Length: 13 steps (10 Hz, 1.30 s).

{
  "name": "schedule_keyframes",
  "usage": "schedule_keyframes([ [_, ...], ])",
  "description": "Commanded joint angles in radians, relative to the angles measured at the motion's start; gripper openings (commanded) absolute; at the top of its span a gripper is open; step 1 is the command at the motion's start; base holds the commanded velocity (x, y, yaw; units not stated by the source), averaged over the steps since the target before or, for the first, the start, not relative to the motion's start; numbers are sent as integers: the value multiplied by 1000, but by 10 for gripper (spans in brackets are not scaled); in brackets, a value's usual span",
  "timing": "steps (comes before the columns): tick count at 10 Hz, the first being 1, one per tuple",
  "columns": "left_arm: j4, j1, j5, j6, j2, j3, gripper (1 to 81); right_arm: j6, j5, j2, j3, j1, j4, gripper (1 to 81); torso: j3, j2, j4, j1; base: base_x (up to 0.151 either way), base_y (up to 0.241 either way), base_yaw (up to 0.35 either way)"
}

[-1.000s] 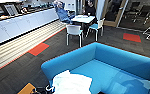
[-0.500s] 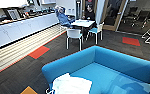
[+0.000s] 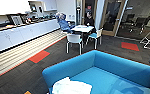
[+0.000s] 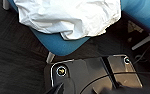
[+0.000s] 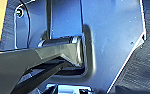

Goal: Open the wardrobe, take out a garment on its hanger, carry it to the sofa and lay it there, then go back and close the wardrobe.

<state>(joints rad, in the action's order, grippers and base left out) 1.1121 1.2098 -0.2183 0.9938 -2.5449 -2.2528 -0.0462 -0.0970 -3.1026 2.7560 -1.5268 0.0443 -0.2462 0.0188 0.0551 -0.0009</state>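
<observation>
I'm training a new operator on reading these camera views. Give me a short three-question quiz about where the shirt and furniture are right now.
1. True or false: the garment lies on the sofa.
2. Multiple choice: what colour are the rectangular patches set in the dark carpet? A) green B) red-orange C) yellow
3. Fill in: in the head view, beyond the sofa, people sit at a small white ____ with white chairs around it.

Key: 1 true; 2 B; 3 table.
</observation>
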Motion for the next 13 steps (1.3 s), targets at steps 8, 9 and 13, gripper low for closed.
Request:
schedule_keyframes([
  [8, 178, 195, -1, -6, -307, -372, 811, 6, 68, -18, -10, 20, -3, 811, 0, 0, 0, 1, 0, 0, 0],
  [9, 178, 205, 0, -4, -327, -398, 811, 6, 68, -18, -9, 20, -3, 811, 0, 1, 0, 1, 0, 0, 0],
  [13, 181, 235, 17, -6, -374, -423, 811, 6, 68, -18, -9, 20, 0, 811, 1, 1, 0, 1, 0, 0, 0],
])
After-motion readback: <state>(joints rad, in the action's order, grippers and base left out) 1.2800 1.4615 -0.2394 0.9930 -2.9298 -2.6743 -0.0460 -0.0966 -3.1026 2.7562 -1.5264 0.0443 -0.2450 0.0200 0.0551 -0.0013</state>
